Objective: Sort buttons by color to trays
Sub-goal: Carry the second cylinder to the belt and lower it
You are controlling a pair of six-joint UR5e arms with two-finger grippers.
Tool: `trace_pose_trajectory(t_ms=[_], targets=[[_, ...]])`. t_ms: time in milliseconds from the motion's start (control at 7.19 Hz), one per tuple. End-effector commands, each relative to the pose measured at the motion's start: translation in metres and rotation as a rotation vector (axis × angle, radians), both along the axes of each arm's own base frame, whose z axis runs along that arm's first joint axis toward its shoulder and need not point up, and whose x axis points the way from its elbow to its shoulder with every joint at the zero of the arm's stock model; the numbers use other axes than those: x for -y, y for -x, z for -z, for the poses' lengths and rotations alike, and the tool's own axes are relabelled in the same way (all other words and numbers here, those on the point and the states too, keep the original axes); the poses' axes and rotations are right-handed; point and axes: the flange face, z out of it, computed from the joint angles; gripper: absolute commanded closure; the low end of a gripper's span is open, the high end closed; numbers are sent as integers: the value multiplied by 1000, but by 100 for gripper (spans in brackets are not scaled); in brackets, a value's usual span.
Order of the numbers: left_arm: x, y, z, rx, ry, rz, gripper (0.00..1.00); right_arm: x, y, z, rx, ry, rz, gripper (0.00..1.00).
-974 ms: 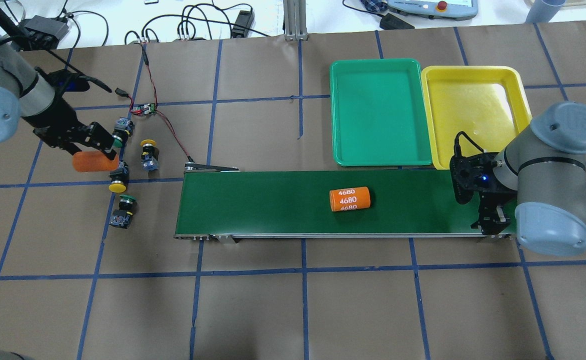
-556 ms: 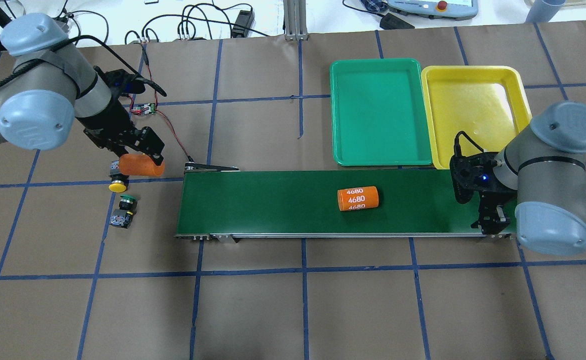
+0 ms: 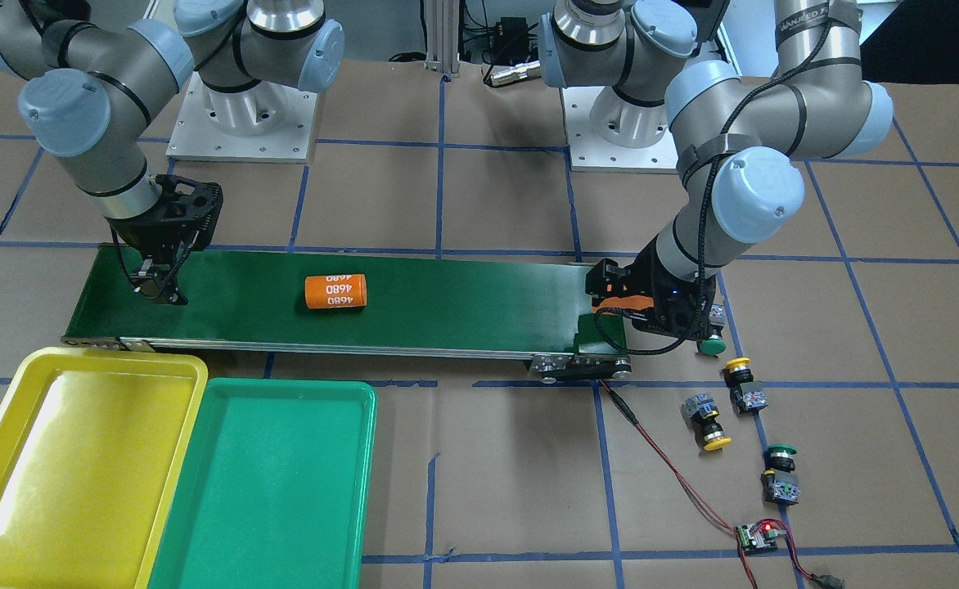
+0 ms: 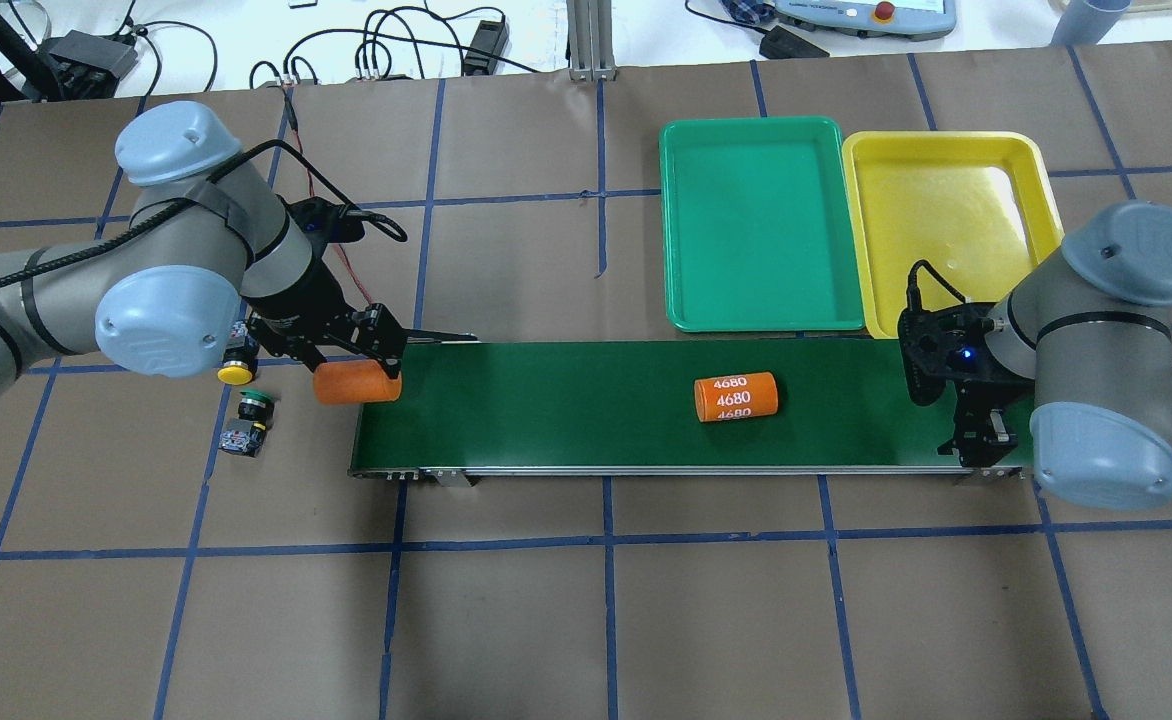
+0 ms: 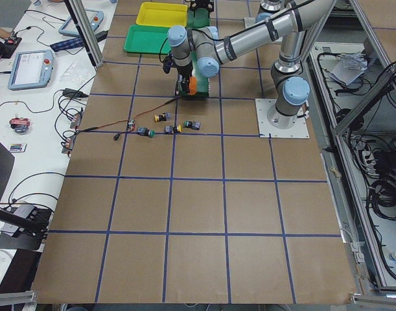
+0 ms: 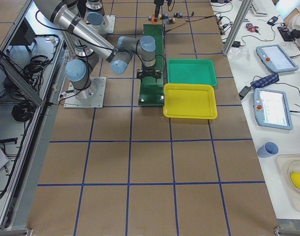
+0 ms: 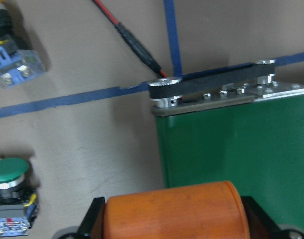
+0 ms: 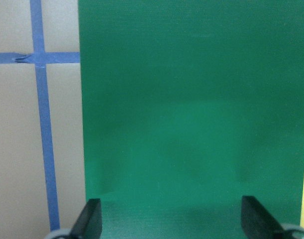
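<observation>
My left gripper (image 4: 354, 372) is shut on a plain orange cylinder (image 4: 356, 385) and holds it over the left end of the conveyor belt (image 4: 566, 400). The cylinder also fills the bottom of the left wrist view (image 7: 174, 211). Four buttons lie on the table beside that end: two with green caps (image 3: 712, 346) (image 3: 779, 470) and two with yellow caps (image 3: 743, 383) (image 3: 707, 421). The overhead view shows only one yellow (image 4: 234, 374) and one green (image 4: 249, 415). The green tray (image 4: 761, 225) and the yellow tray (image 4: 946, 225) hold nothing. My right gripper (image 4: 986, 440) is open and empty over the belt's right end.
An orange cylinder marked 4680 (image 4: 736, 397) lies on the belt, right of its middle. A small circuit board (image 3: 754, 536) with red wires lies beyond the buttons. The two trays stand side by side behind the belt's right half.
My left arm has carried the plain orange cylinder rightward from beside the buttons to the belt's left end. The 4680 cylinder has moved right along the belt. The right arm has not moved.
</observation>
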Motion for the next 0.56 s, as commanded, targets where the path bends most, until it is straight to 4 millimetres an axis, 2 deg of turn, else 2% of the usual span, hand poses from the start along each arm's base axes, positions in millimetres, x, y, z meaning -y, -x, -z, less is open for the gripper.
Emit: trace_pose_trajectory(t_ms=[0, 139, 278, 417], targets=[[-5, 29, 7, 12, 5, -52, 100, 0, 0, 0, 2, 1, 0, 0], [-6, 34, 9, 12, 4, -56, 100, 0, 0, 0, 2, 1, 0, 0], [-6, 35, 9, 9, 6, -41, 76, 0, 0, 0, 2, 1, 0, 0], [-7, 35, 10, 9, 3, -41, 14, 1, 0, -1, 2, 3, -3, 0]])
